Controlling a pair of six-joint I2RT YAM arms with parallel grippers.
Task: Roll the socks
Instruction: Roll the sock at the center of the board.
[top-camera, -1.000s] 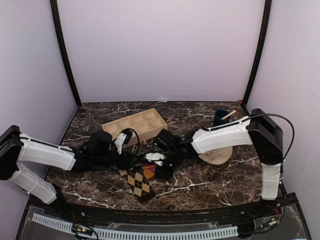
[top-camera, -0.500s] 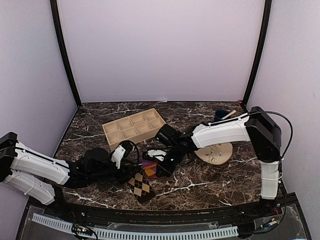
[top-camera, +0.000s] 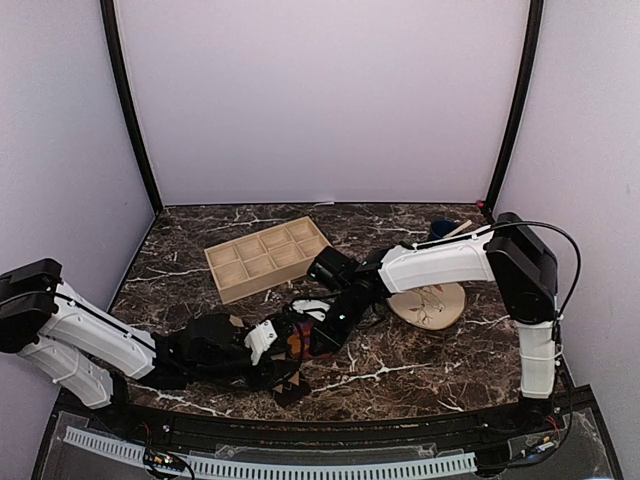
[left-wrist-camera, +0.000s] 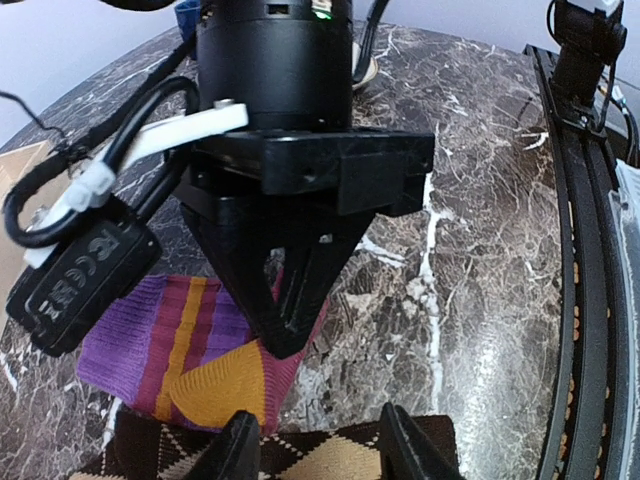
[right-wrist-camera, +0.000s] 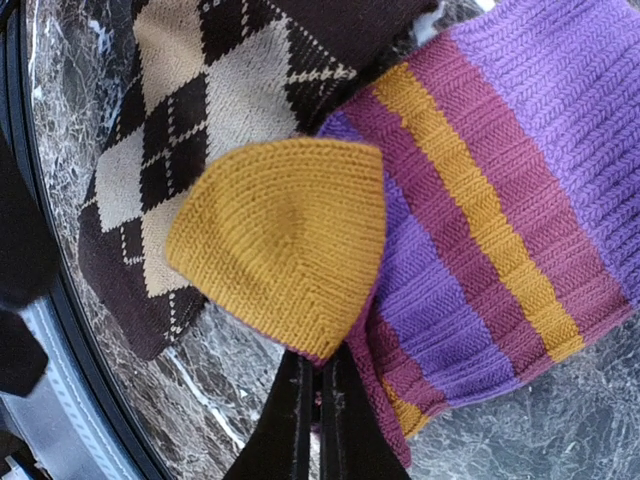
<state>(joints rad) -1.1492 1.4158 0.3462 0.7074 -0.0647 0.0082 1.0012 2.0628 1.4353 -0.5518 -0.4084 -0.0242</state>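
Taking the wooden tray (top-camera: 268, 258) as the marker, the left gripper (left-wrist-camera: 322, 450) is reaching in low from its near left side. Its fingers are standing partway apart with the argyle sock (right-wrist-camera: 190, 110) showing between them, and I cannot tell whether they are pinching it. That sock is lying flat on the marble table (top-camera: 400, 372) on the near side of the tray, largely hidden under the gripper in the top view. The striped sock (right-wrist-camera: 500, 190) is overlapping it, slightly closer to the tray, with its orange heel (right-wrist-camera: 285, 235) facing up. The right gripper (right-wrist-camera: 318, 400) is pressing down just off the tray's near right corner. Its fingers are closing tight together and its tips are pinching the sock's fabric at the heel. To the right of the tray a round wooden plate (top-camera: 432, 305) is sitting, and farther right, level with the tray, a blue cup (top-camera: 443, 236).
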